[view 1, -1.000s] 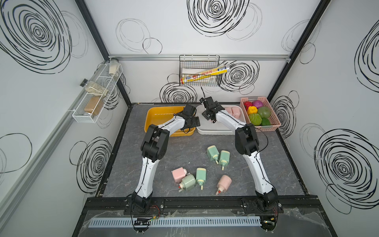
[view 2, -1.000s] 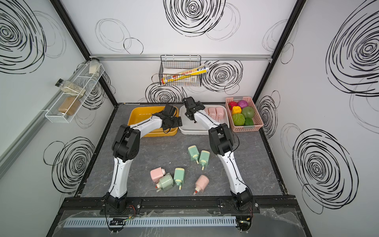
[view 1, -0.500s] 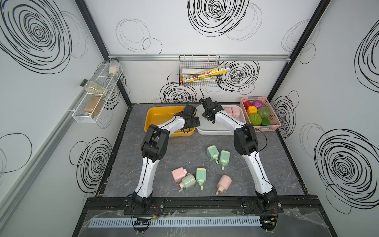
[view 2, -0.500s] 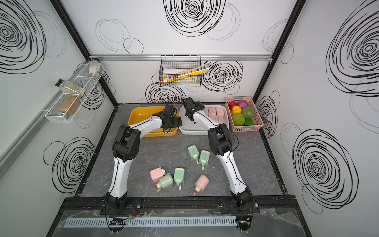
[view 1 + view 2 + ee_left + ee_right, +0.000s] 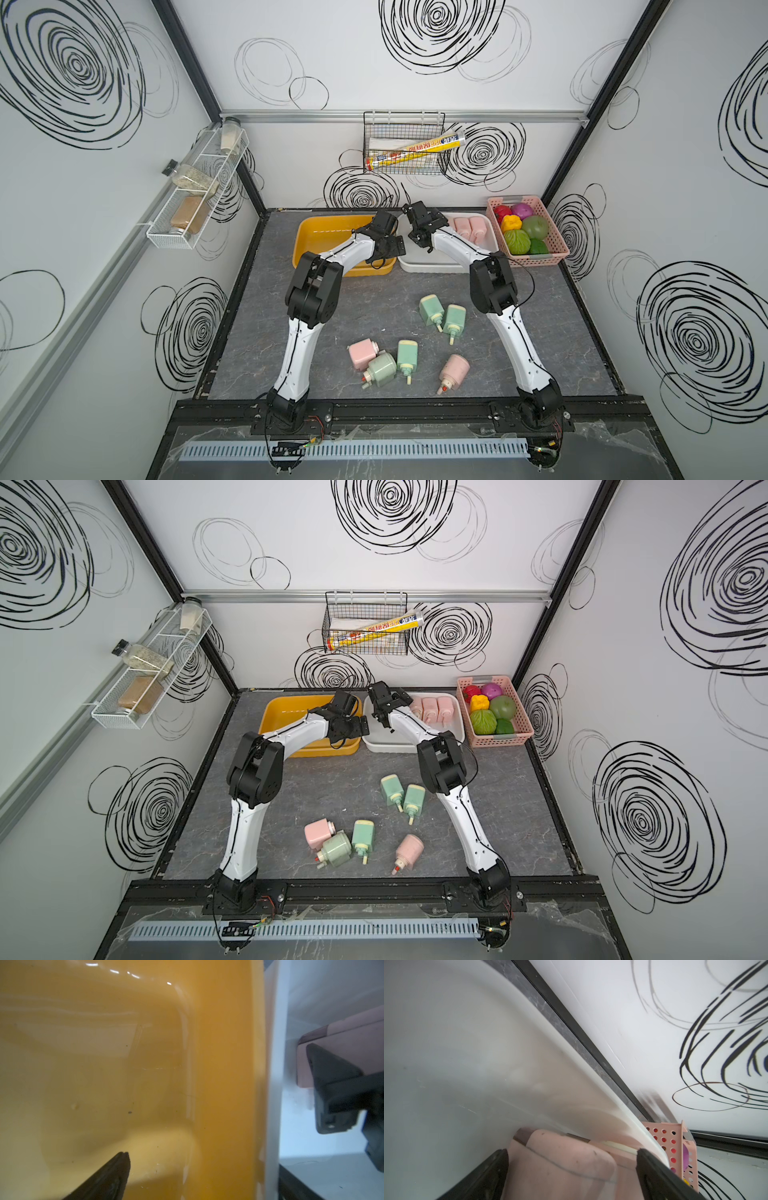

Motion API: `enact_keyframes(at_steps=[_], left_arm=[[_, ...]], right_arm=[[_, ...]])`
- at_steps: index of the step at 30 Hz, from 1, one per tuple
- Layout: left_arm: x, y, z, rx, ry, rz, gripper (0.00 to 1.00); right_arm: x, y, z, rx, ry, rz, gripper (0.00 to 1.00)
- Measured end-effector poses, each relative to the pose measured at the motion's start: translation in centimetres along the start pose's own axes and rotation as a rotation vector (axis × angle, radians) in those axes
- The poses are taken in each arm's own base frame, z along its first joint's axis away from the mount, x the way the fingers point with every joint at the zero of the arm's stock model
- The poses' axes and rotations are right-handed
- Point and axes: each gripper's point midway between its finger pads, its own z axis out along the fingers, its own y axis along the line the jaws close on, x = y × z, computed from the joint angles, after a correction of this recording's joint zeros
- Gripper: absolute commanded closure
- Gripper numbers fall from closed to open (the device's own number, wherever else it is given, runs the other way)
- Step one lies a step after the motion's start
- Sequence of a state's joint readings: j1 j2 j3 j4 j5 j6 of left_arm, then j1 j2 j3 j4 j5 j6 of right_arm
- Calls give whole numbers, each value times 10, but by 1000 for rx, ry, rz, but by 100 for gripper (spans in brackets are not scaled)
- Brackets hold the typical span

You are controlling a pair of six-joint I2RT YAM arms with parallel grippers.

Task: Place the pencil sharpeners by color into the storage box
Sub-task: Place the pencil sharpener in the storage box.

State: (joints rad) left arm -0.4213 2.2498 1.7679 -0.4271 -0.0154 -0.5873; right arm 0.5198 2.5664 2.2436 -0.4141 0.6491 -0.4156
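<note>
Two pink pencil sharpeners (image 5: 469, 226) show in the white storage box (image 5: 419, 266) at the back; a third shows in a top view (image 5: 415, 706). My right gripper (image 5: 434, 230) (image 5: 571, 1159) is open and straddles one pink sharpener (image 5: 560, 1167) in that box. My left gripper (image 5: 390, 247) (image 5: 203, 1169) hangs open and empty over the yellow storage box (image 5: 316, 232) (image 5: 104, 1064), by its right wall. Several green sharpeners (image 5: 431, 306) (image 5: 407, 353) and two pink ones (image 5: 360, 351) (image 5: 455, 368) lie loose on the grey tabletop in front.
A pink basket (image 5: 559, 245) of toy fruits and vegetables stands right of the white box. A wire basket (image 5: 405, 141) hangs on the back wall and a wire shelf (image 5: 195, 199) with jars on the left wall.
The right arm has edged very slightly to the left over the white box. The left arm and the loose sharpeners have not moved. Both grippers stay open.
</note>
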Motion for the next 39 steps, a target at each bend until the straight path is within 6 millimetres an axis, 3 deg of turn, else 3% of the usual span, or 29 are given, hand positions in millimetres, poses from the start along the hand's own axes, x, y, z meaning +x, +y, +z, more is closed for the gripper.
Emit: enact_keyframes(at_steps=[5,8,11,18,23,27,31,39], left_arm=[[-1,-6,-4,3,-1,34,1],[-1,-9,-7,0,-6,52,1],[-3,-15,-15,8,-15,68,1],[-9,-26,-52,46,-70,94,1],[-4,-29,-80,76,-109,119,1],[10,-32,-98,100,-122,164,1],[38,-40,-118,138,-120,243,1],[115,-70,-159,252,-88,413,1]], right_arm=[[-2,4,-5,-33,-8,48,0],[-4,0,-21,-75,-27,98,0],[-7,-13,-49,-114,-66,167,0],[-16,-70,-133,-187,-229,445,0],[14,-97,-174,-229,-250,623,0],[52,-97,-198,-297,-254,714,0],[94,-88,-225,-430,-249,821,0],[138,-86,-271,-551,-148,1004,0]])
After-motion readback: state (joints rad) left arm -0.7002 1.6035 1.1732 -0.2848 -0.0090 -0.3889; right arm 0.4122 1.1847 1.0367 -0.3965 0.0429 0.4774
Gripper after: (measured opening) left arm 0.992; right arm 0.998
